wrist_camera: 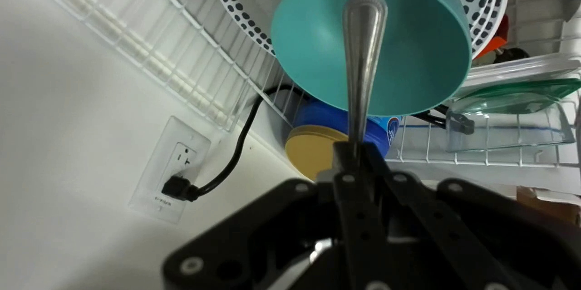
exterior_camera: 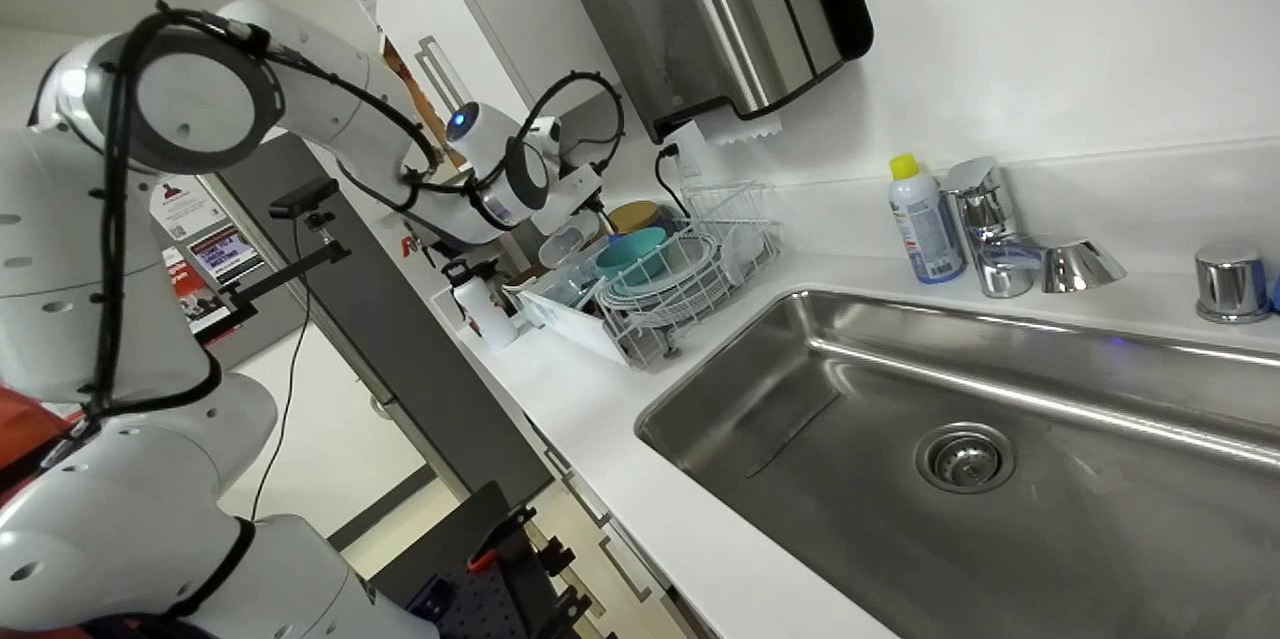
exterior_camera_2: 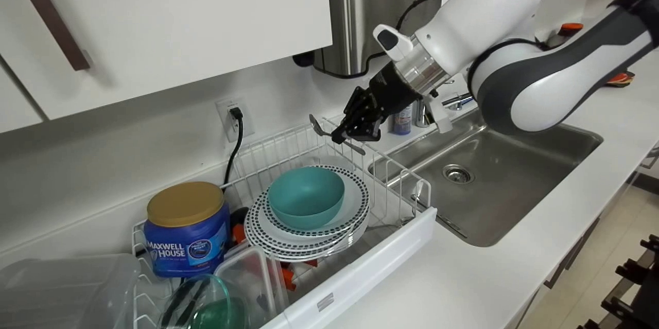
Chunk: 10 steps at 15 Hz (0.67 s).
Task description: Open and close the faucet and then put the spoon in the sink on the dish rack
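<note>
My gripper is shut on a metal spoon, gripping it partway along. The spoon hangs in the air over the sink-side end of the white wire dish rack, its bowl end toward the wall. In the wrist view the spoon's handle sticks out from the fingertips across the teal bowl, and the spoon's bowl end is hidden. The chrome faucet stands behind the steel sink with no water visible. A thin knife-like utensil lies on the sink floor.
In the rack a teal bowl sits on stacked plates. A blue coffee tub and clear containers are farther along. A towel dispenser and an upper cabinet hang above. A spray can stands beside the faucet.
</note>
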Motion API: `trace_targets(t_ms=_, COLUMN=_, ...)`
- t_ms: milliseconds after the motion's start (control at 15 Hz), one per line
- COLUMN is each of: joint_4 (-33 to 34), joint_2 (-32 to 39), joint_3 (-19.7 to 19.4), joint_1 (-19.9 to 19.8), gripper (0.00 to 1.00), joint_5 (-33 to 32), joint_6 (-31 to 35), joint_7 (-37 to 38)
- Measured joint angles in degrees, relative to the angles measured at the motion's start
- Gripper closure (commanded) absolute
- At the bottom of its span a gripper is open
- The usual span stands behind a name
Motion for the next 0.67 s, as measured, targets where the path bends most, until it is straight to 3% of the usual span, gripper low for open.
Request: trace_targets(t_ms=667, joint_4=6.0, joint_2=12.7, joint_3=-0.6, joint_1=1.8, gripper=0.98, joint_5=0.0, joint_6=0.2, joint_7=-4.9)
